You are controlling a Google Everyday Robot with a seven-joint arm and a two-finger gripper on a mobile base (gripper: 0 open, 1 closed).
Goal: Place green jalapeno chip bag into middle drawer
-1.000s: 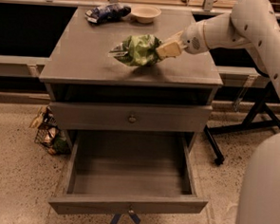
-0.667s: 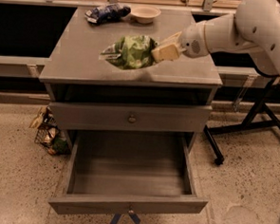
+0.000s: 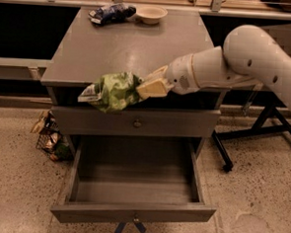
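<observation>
Bag at the front edge

Our hand (image 3: 143, 88) is clenched on the green jalapeno chip bag (image 3: 112, 91), holding it in the air just past the table's (image 3: 125, 48) front edge. Below, the middle drawer (image 3: 132, 212) stands pulled out, its bare grey floor showing. At the back edge sit a beige bowl (image 3: 151, 14) and a dark blue snack bag (image 3: 111, 12).
</observation>
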